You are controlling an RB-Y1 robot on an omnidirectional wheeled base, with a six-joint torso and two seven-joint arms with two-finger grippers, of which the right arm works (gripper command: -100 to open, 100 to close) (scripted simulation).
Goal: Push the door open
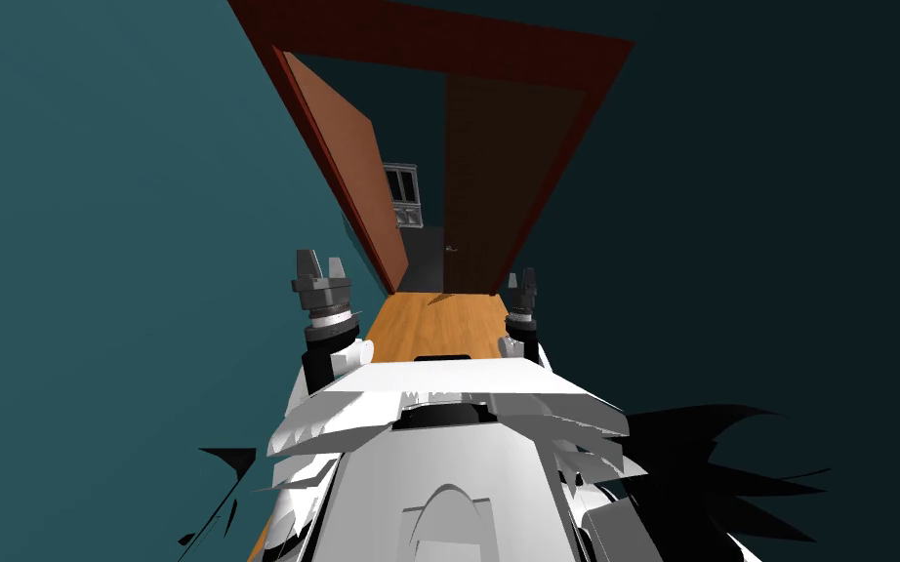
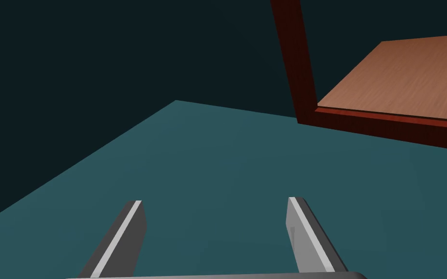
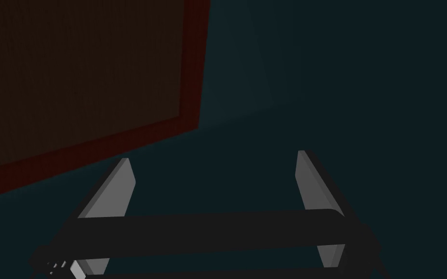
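Door (image 1: pixel 346 166), brown and wood-grained, stands straight ahead of the robot on the left side of a dark red frame (image 1: pixel 438 39), angled away from the wall line. A darker panel (image 1: pixel 492 176) fills the right half of the opening and carries a small handle (image 1: pixel 451 249) near its inner edge. Between the two runs a narrow gap, through which white-framed panes (image 1: pixel 401 195) show above a grey surface. An orange wooden floor (image 1: pixel 429 327) leads from the robot up to the threshold. Teal walls (image 1: pixel 126 195) flank the doorway, lit on the left and deep in shadow on the right.

The left gripper (image 1: pixel 319 265) is raised near the foot of the door, close to the left side of the frame, touching neither. Its fingers (image 2: pixel 120 237) are spread wide with nothing between them, pointing at the teal wall beside a corner of the frame, the door's lit face just beyond.

The right gripper (image 1: pixel 523 283) is held up by the right side of the frame. Its fingers (image 3: pixel 113 191) are likewise spread and empty, aimed at the shadowed wall next to the red frame edge and the dark panel.
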